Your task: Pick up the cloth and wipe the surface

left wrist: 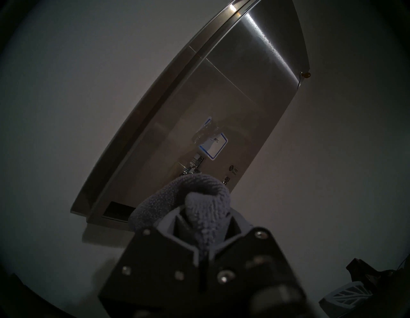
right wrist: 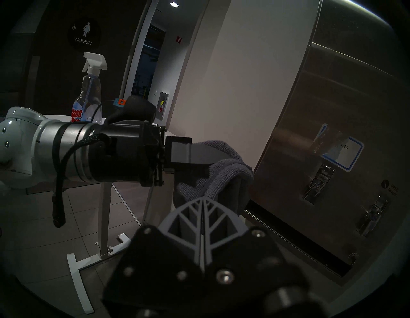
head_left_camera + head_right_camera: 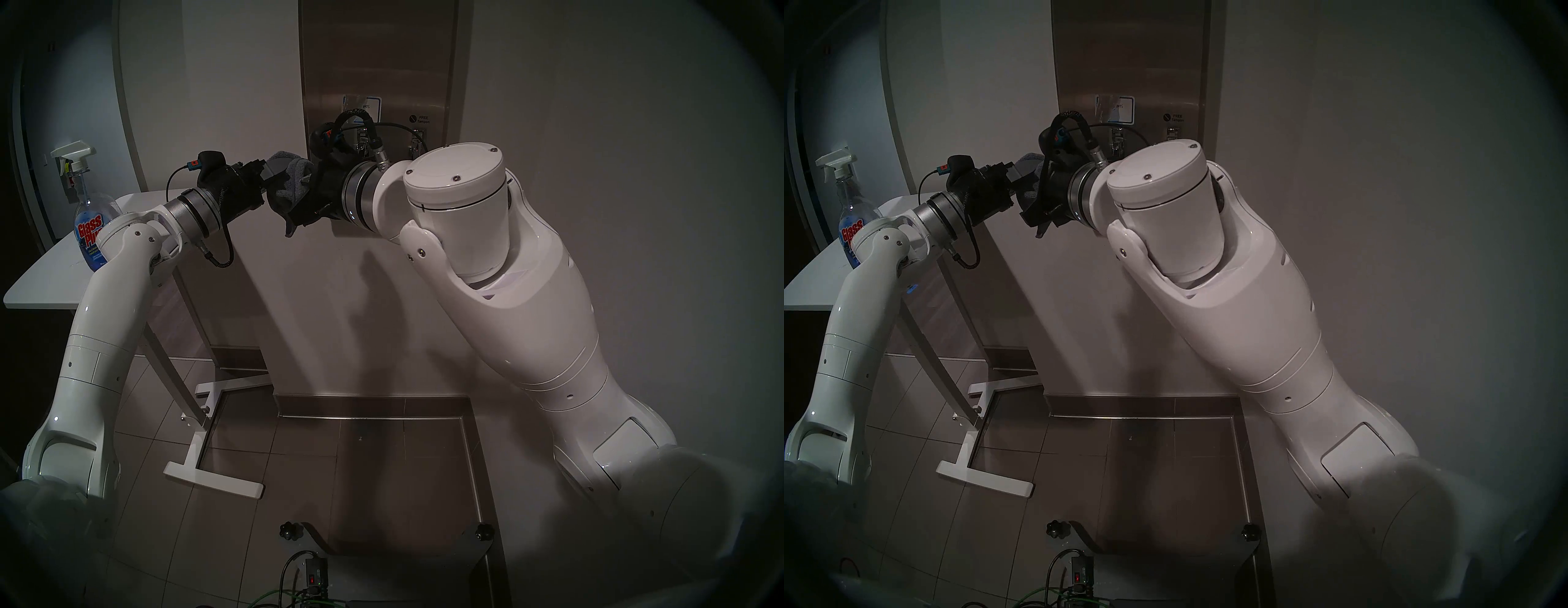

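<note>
The grey terry cloth [image 3: 292,178] is bunched between the fingers of my left gripper [image 3: 282,178], which is shut on it and holds it in the air just left of the brushed steel dispenser panel [image 3: 382,63]. In the left wrist view the cloth [image 1: 206,206] bulges out of the gripper [image 1: 205,218], below the panel [image 1: 233,100] and near its dark slot [image 1: 117,211]. My right gripper [image 2: 203,204] is shut and empty, its tips just under the cloth [image 2: 224,175]. The panel [image 2: 332,100] shows a blue-bordered label [image 2: 346,155] and two metal levers [image 2: 319,182].
A Glass Plus spray bottle [image 3: 87,212] stands on a white table [image 3: 51,271] at the left, behind my left arm. The table's white foot [image 3: 212,479] lies on the tiled floor. A plain white wall [image 3: 594,106] surrounds the panel.
</note>
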`<state>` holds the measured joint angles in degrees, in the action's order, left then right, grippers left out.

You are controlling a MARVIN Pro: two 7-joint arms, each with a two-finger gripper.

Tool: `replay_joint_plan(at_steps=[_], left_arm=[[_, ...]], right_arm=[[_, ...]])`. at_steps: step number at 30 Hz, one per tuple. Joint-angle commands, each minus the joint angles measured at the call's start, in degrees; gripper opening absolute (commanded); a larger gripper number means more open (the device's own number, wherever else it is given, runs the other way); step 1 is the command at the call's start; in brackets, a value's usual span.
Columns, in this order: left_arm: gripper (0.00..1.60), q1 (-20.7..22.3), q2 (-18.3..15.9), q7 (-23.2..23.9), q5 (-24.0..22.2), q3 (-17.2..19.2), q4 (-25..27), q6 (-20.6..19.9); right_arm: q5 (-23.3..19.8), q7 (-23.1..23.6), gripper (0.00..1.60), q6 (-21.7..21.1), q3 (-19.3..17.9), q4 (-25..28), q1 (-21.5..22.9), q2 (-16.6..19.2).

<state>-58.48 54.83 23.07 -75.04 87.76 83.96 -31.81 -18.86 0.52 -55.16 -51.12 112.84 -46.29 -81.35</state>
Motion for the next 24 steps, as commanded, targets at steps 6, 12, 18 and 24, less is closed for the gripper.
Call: replay_joint_plan(at_steps=[6,12,18,24], left_arm=[[0.00,8.3,1.4,-4.9,5.3,2.8,-3.0,9.0],[0.00,10.2,3.5,-10.1,7.6,3.2,-4.5,13.3],[0.00,10.3,6.4,-18.4,10.6,2.8,-3.8,17.9],[0.00,10.8,7.5,-25.9,14.1,2.2,-4.6,20.9]], right_arm=[[0.4,-0.4,0.00,0.2,-0.6,1.3,1.2,-0.3],[0.4,-0.4,0.00,0.2,-0.6,1.3,1.1,-0.3],[0.4,-0.5,0.00,0.2,-0.6,1.4,1.2,-0.3],[0.4,-0.6,0.00,0.2,-0.6,1.5,1.2,-0.3]])
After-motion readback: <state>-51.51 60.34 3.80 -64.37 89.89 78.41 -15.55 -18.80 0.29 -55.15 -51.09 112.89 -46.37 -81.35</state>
